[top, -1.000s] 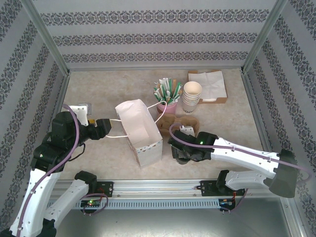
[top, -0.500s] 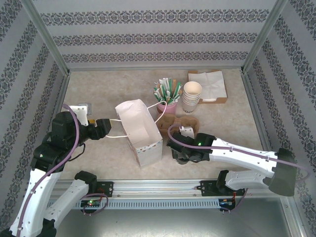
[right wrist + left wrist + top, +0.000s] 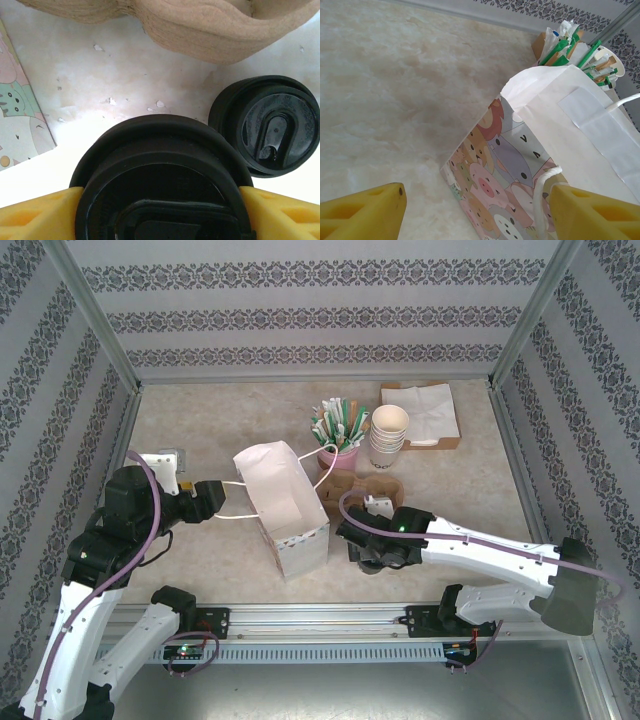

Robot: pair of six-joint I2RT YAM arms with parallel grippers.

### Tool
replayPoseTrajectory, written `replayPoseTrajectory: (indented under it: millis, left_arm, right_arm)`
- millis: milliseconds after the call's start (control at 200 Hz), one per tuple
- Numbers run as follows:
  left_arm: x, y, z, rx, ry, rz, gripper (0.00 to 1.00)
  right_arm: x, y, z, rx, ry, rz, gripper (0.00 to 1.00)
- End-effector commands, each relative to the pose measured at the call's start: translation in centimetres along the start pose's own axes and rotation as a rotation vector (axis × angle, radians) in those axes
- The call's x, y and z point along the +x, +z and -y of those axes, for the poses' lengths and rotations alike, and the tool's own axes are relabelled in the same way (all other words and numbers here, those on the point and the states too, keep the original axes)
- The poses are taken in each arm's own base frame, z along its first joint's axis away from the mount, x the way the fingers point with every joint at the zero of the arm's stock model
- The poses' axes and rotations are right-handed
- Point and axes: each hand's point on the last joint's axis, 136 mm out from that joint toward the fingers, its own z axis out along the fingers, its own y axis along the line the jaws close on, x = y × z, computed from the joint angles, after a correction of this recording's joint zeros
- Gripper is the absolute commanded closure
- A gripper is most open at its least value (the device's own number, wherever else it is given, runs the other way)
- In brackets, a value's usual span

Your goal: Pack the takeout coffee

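The takeout coffee (image 3: 160,165) shows its round black lid from above, close to the table beside the brown pulp carrier (image 3: 210,25). My right gripper (image 3: 160,200) is open around it, one yellow finger touching each side of the lid. From above, that gripper (image 3: 372,550) sits just right of the paper bag (image 3: 285,510), in front of the carrier (image 3: 365,488). My left gripper (image 3: 213,498) is open at the bag's left side. In the left wrist view the gripper (image 3: 476,195) faces the cartoon-printed bag (image 3: 560,130), whose white cord handle (image 3: 540,187) lies against the right finger.
A loose black lid (image 3: 267,132) lies on the table right of the takeout coffee. Behind the bag are a pink cup of straws (image 3: 338,435), a stack of cream paper cups (image 3: 388,435) and a napkin tray (image 3: 422,412). My left wrist camera (image 3: 162,462) sits at the far left.
My right arm has shifted slightly left, toward the bag. The left arm and the bag have not moved.
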Motion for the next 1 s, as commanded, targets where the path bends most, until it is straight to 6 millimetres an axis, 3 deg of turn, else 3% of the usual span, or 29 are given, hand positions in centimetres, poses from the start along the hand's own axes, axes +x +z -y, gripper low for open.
replayPoseTrajectory:
  millis: [0, 385, 555, 709, 774, 994]
  left_arm:
    - [-0.2, -0.4, 0.1, 0.005, -0.01, 0.013, 0.24]
    - [-0.4, -0.2, 0.2, 0.011, -0.005, 0.017, 0.24]
    - [-0.4, -0.1, 0.2, 0.01, -0.005, 0.015, 0.24]
    - [-0.3, -0.2, 0.1, 0.006, -0.006, 0.012, 0.24]
    - [-0.4, -0.5, 0.3, 0.012, -0.007, 0.014, 0.24]
    - [-1.1, -2.8, 3.0, 0.138, -0.077, 0.003, 0.27]
  right_arm:
    - [-0.2, -1.1, 0.9, 0.023, 0.002, -0.012, 0.19]
    - [-1.3, -2.3, 0.6, -0.025, 0.016, 0.009, 0.15]
    - [-1.2, -2.1, 0.7, -0.009, 0.001, -0.008, 0.27]
    - [-0.5, -1.3, 0.9, 0.015, 0.001, -0.045, 0.28]
    - [-0.4, -1.1, 0.6, 0.003, 0.007, -0.051, 0.36]
    - [-0.3, -0.5, 1.0, -0.008, 0.048, -0.067, 0.36]
